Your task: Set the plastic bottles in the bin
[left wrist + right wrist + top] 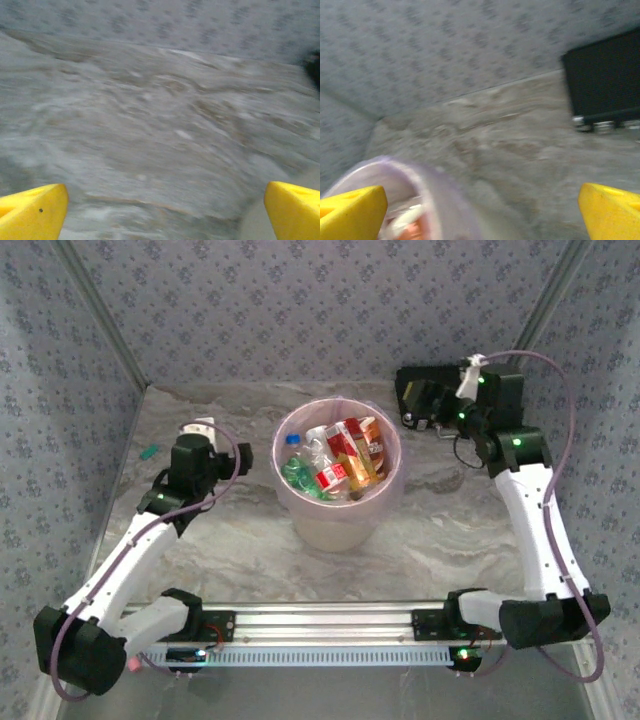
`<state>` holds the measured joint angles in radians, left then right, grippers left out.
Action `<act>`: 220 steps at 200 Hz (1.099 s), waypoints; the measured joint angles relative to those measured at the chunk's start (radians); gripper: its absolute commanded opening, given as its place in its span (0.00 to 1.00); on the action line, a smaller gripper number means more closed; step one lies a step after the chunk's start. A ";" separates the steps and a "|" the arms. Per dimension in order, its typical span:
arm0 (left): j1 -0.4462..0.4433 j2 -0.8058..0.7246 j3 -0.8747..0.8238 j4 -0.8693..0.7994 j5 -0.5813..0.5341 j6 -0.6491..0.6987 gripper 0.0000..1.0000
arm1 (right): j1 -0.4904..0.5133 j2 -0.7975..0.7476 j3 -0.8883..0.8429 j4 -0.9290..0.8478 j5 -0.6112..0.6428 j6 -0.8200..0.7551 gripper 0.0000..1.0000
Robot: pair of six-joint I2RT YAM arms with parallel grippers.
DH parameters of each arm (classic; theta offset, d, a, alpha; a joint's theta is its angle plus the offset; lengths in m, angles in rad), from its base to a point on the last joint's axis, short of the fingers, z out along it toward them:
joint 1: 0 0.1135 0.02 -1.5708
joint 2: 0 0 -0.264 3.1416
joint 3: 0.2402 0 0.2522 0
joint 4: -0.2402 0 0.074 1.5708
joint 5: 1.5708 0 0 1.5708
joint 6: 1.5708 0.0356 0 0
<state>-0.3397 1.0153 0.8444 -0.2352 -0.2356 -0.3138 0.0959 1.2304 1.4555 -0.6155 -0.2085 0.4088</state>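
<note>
**A:** Where are the plastic bottles [340, 455] kept now?

**B:** A heap of them is seen inside the bin [335, 525]. The bin is set in the middle of the table [250, 540]. Red, orange and green labels can be seen, packed close together almost up to the rim.

**A:** Are any bottles left outside?

**B:** None can be made out on the table. A small green thing [149, 452] is seen near the left wall, but it is too tiny to be named.

**A:** Is anything held by the grippers?

**B:** Nothing is held. The left gripper [162, 212] is opened wide, and blurry bare table is seen between its yellow fingers. The right gripper [482, 210] is opened wide too. The pink rim of the bin is seen by one of its fingers, and a black case [605, 75] is seen farther back.

**A:** So how much is done?

**B:** Most of the job, maybe all of it, is thought to be done. The green thing should be looked at more closely. If it is not a bottle, nothing more is left to be put in.
</note>
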 measured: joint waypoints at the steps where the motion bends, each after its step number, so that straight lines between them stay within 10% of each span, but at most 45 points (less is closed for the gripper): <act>1: 0.003 0.000 -0.002 0.002 -0.003 0.001 1.00 | -0.003 -0.001 -0.003 0.001 0.002 -0.002 1.00; 79: 0.195 0.238 -0.169 0.217 -0.245 0.132 1.00 | 0.024 0.167 -0.479 0.310 0.365 -0.193 1.00; 220: 0.321 0.493 -0.325 0.795 -0.055 0.230 1.00 | 0.064 0.252 -0.983 1.136 0.578 -0.480 1.00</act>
<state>-0.0189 1.5082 0.5190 0.5598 -0.2909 -0.0837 0.1596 1.4826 0.4721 0.5201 0.3698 -0.0708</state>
